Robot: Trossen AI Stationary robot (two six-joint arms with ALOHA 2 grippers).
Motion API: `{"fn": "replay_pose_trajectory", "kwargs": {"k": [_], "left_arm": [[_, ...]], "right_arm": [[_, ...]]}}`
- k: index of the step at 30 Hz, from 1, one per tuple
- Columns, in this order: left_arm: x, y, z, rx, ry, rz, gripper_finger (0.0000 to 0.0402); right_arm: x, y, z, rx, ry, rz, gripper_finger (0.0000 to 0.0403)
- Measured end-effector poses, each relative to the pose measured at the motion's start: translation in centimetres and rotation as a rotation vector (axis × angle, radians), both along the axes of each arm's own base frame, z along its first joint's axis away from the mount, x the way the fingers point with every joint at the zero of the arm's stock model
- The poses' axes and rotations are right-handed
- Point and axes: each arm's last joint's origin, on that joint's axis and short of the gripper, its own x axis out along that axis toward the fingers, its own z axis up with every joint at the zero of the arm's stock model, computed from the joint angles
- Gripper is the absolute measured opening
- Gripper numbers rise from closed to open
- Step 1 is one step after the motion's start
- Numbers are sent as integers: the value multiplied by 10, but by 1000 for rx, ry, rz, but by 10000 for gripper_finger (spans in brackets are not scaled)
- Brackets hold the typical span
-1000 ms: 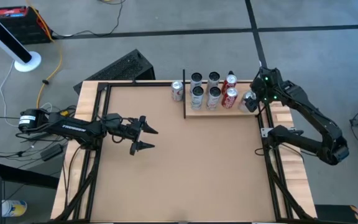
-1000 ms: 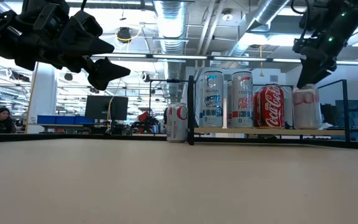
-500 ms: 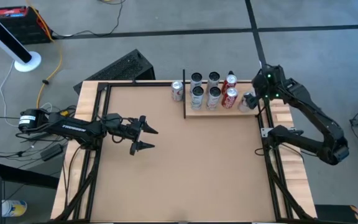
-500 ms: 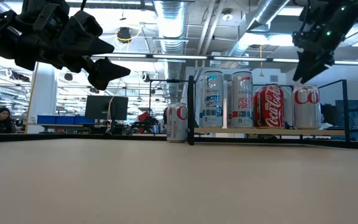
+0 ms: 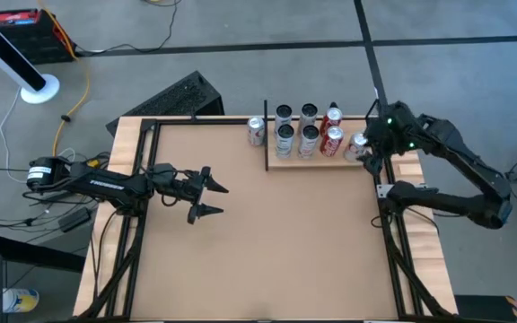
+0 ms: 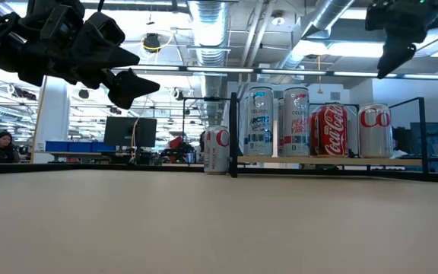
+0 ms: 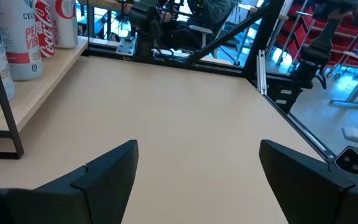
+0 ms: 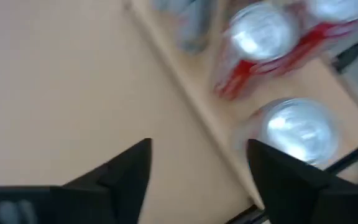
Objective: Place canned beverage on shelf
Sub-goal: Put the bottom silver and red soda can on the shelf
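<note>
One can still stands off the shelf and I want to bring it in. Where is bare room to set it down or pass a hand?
The shelf is crowded: seven cans, leaving only its bare front strip. The stray can stands beside its black post. The tabletop between the left gripper and the right-hand frame is bare.

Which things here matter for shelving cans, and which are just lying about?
Job:
- pale wooden shelf with black posts
- silver can just placed
- right gripper, open
- silver-red can on the tabletop

Lying about:
- black keyboard on the floor
- left gripper

"Coca-Cola" script on the red can (image 6: pixel 328 131); "CELSIUS ARCTIC" on a silver can (image 6: pixel 259 122); "PEACH" on its neighbour (image 6: pixel 296 122)
</note>
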Motion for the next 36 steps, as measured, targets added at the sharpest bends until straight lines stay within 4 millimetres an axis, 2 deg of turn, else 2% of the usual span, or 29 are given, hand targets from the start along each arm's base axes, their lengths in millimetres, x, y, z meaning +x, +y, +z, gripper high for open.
{"fn": "replay_pose_trajectory", "kwargs": {"k": [3, 9, 10, 15, 24, 36], "left_arm": [[0, 0, 0, 0, -2, 0, 320], [0, 0, 0, 0, -2, 0, 320], [0, 0, 0, 0, -2, 0, 320], [0, 0, 0, -8, 1, 0, 320], [0, 0, 0, -1, 2, 0, 320], [0, 0, 0, 0, 2, 0, 320]], "right_arm": [[5, 6, -4, 47, 45, 51, 225], [23, 0, -14, 61, 165, 77, 42], [26, -2, -17, 61, 203, 79, 23], [36, -13, -31, 56, 399, 36, 25], [49, -27, -43, 14, 541, 22, 17], [49, -42, -44, -34, 535, -53, 18]]}}
